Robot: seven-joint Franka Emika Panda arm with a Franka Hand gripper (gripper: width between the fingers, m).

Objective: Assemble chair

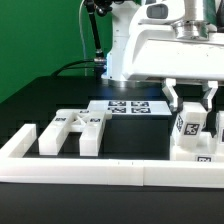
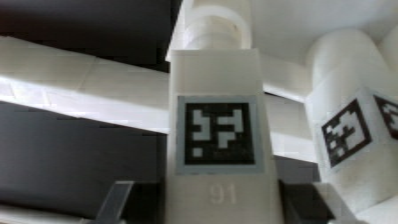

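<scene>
At the exterior view's right, my gripper (image 1: 189, 100) is shut on the top of an upright white chair post (image 1: 188, 126) that bears a square tag. The post stands among other white chair pieces (image 1: 200, 152) next to the border rail. In the wrist view the same post (image 2: 217, 95), with its tag and a printed number, runs between the dark fingers (image 2: 128, 200) of my gripper (image 2: 224, 200). A rounded white piece with a tag of its own (image 2: 352, 120) sits close beside it. More chair parts (image 1: 78, 130) and a short bar (image 1: 25, 142) lie at the exterior view's left.
The marker board (image 1: 127, 105) lies flat behind the parts, near the arm's base. A long low white border rail (image 1: 100, 170) runs along the front of the dark table. A cable hangs at the back against the green wall.
</scene>
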